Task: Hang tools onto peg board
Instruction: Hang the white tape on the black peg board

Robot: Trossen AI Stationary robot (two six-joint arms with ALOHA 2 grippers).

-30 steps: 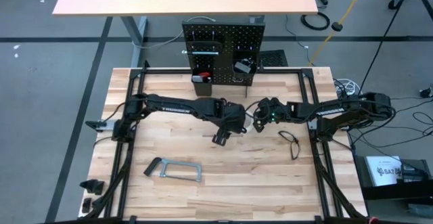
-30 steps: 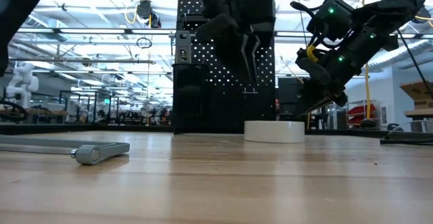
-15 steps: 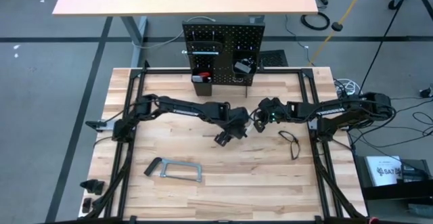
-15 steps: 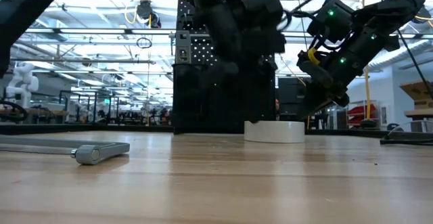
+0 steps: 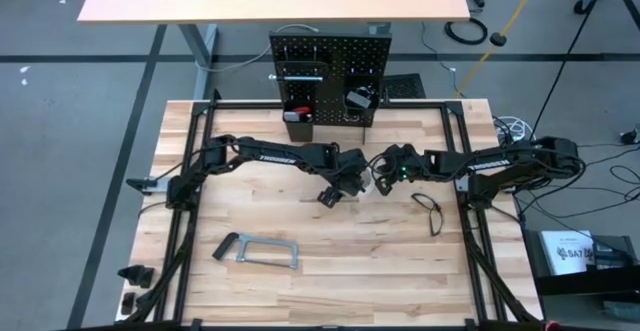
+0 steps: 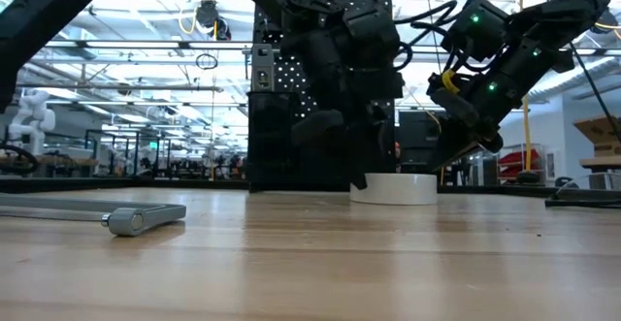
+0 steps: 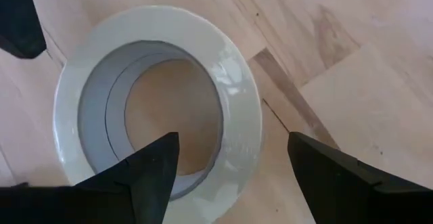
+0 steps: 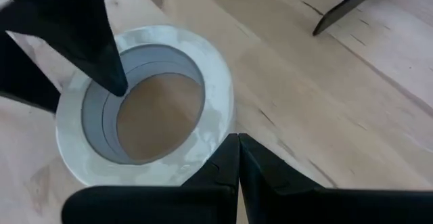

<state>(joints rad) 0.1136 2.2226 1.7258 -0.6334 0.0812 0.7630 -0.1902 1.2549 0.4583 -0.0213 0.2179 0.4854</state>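
Note:
The white tape roll (image 7: 230, 68) lies flat on the table (image 5: 300, 221), also seen in the low view (image 6: 393, 187). My left gripper (image 7: 233, 143) is open and low over it. One finger (image 8: 101, 48) reaches down into the roll's hole and the other (image 7: 318, 163) stands outside its wall. My right gripper (image 8: 238, 139) is shut and hovers at the roll's opposite rim (image 6: 437, 161). The peg board (image 5: 330, 66) stands upright at the table's far edge. My left gripper comes at the tape roll from above, slanting down. It straddles the roll's wall (image 7: 237, 95), one finger in the hole and one outside. The roll lies flat on the table. I cannot tell whether either finger touches it.
A grey frame-shaped tool (image 5: 257, 251) lies near the front left of the table, its end showing in the low view (image 6: 136, 219). Safety glasses (image 5: 430, 211) lie right of the grippers. Two black bins (image 5: 298, 121) hang on the peg board.
My left gripper has come down from well above the table toward the tape roll and shifted toward the table's right edge, rolling as it went. Its fingers now reach down to the roll. The roll and my right gripper have kept still.

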